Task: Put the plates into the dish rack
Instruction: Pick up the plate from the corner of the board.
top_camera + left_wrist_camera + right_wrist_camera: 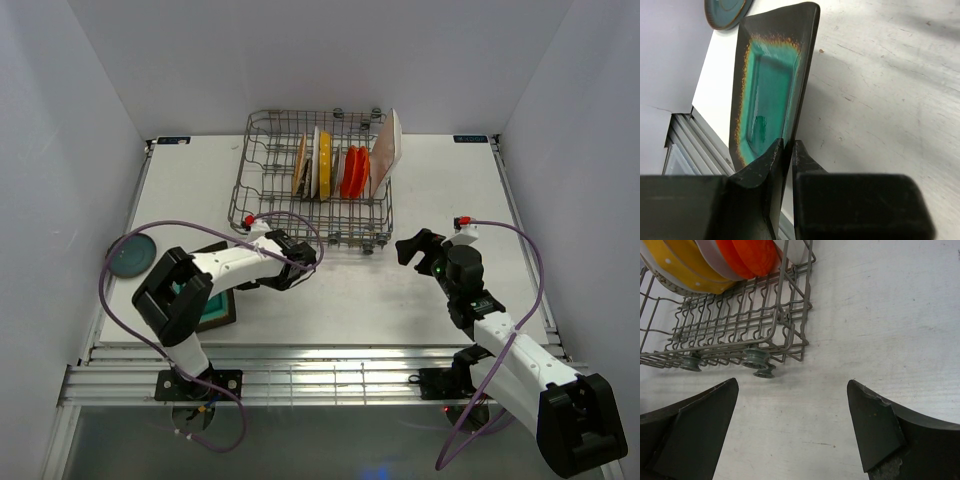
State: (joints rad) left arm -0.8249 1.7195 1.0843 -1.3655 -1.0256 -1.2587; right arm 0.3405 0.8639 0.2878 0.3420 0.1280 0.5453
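Looking down on the table point(360, 300), I am seeing the left forearm lying across the square teal plate point(208, 303) at the near left, so the overhead view is hiding the grip. The left wrist camera is showing it plainly. The left claw point(788, 150) is clenching the plate's dark brown rim, one finger point(764, 172) on the glazed face and the other behind it. The plate is stretching straight away from the fingers, seen at a slant. Its far corner is pointing toward the round dark teal plate point(725, 10), which is lying flat by the table's left edge, apart from it. Whether the square plate's far side is touching the table I cannot tell.

The dish rack point(262, 180) is sitting at the middle back of the table. Only the overhead view is giving the whole row in its right half: a wooden plate point(299, 165), a white plate point(313, 160), a yellow plate point(325, 160) and two orange-red plates point(352, 172). All are standing on edge, faces turned left and right. The white rectangular plate point(388, 148) is standing at the right end, long axis upright, leaning outward.

The right wrist camera is adding close detail: the rack's near right corner, its small grey feet point(757, 360) and white dots on the yellow plate. The right claw point(792, 390) is hanging released, jaws wide over bare table, just in front of that corner without touching it.
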